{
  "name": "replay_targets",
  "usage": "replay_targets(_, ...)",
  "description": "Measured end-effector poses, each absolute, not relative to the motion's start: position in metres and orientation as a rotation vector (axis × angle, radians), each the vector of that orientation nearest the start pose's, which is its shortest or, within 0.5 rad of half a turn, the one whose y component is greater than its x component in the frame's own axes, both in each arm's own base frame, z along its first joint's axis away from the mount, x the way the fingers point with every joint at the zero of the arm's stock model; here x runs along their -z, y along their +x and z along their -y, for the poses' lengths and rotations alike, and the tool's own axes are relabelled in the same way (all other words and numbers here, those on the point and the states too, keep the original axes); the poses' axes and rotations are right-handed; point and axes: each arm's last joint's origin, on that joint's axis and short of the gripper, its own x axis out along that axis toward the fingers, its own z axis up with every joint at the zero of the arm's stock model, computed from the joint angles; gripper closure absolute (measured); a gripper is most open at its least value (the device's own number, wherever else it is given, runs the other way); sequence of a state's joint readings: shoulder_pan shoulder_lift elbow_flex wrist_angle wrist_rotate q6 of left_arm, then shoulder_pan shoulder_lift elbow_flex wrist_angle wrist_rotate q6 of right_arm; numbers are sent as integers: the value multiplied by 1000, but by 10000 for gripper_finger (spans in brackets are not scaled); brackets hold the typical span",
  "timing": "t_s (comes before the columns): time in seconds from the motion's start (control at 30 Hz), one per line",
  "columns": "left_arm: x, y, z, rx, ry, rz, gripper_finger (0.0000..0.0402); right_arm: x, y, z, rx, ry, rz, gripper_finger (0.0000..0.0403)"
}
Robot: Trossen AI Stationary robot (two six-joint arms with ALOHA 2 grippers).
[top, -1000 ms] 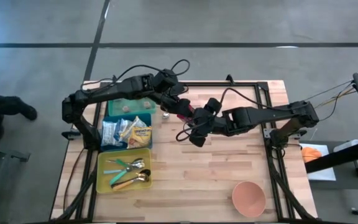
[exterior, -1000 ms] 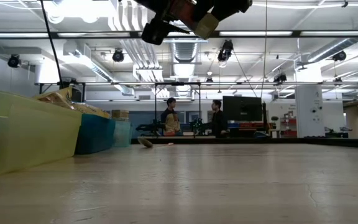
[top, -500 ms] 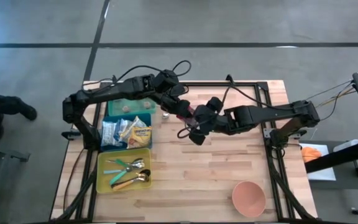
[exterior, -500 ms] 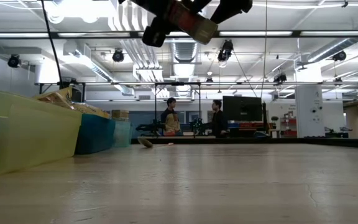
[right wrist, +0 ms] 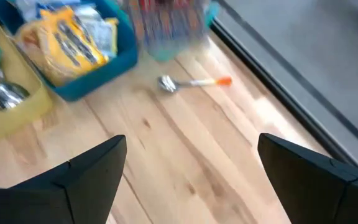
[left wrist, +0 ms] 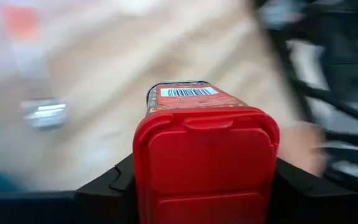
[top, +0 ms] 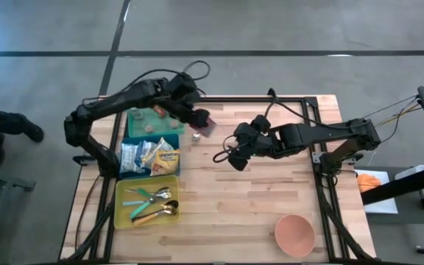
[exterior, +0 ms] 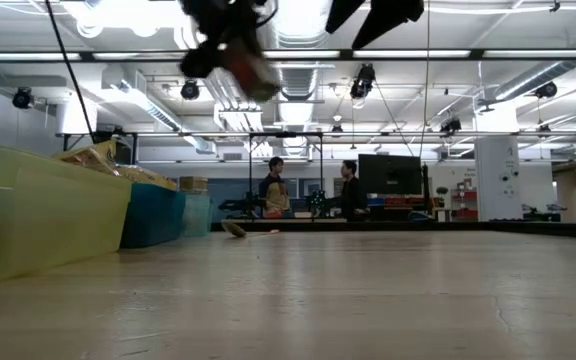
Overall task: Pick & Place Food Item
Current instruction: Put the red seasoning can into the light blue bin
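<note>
A food container with a red lid (left wrist: pixel 204 155) and a barcode at its far end (left wrist: pixel 188 92) sits in my left gripper (top: pixel 202 122), which is shut on it high above the table's far middle, beside the teal bin (top: pixel 148 124). The low view shows it as a blurred red shape (exterior: pixel 246 66) well above the table. My right gripper (top: pixel 234 152) hangs open and holds nothing over the table's middle, to the right of the container. In its own wrist view its two dark fingers (right wrist: pixel 191 180) stand wide apart. My left gripper pinches the container between its two fingers (left wrist: pixel 114 180), one on each side at the red lid end (left wrist: pixel 143 163). The container points forward along the fingers, barcode end away from the wrist. It is lifted clear of the table.
Along the left side stand a teal bin, a blue bin of snack packets (top: pixel 149 157) and a yellow tray of cutlery (top: pixel 147 202). A small spoon with an orange handle (right wrist: pixel 191 82) lies on the wood by the bins. A pink bowl (top: pixel 294 234) sits near right.
The container was between the two grippers over the table's middle. My left gripper has carried it toward the far left, to the teal bin's edge, tipping more steeply downward. The container has come away from my right gripper, which has stayed roughly where it was.
</note>
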State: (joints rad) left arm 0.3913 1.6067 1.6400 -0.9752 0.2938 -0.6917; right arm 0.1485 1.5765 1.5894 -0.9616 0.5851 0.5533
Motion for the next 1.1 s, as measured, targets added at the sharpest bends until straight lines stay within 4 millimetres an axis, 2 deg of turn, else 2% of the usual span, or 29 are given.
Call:
replay_targets(0.13,-359,270,-136,-733,-857,-922,196,-352,312,-32,658,183,-796,45)
replay_targets(0.23,-356,252,-152,-936,-824,-964,196,-352,311,-32,667,194,-804,45)
replay_targets(0.37,-341,242,-167,-1076,-846,-973,196,-352,311,-32,666,197,-805,44)
replay_targets(0.5,-316,228,-180,-1184,-887,-1029,196,-351,310,-35,651,195,-818,44)
replay_targets(0.63,-290,218,-187,-1244,-934,-1068,196,-350,308,-42,629,182,-833,44)
replay_targets(0.77,-273,220,-189,-1239,-949,-1041,196,-350,307,-49,608,171,-836,44)
replay_targets(1.1,-245,218,-189,-1245,-956,-1033,196,-346,299,-62,564,164,-914,44)
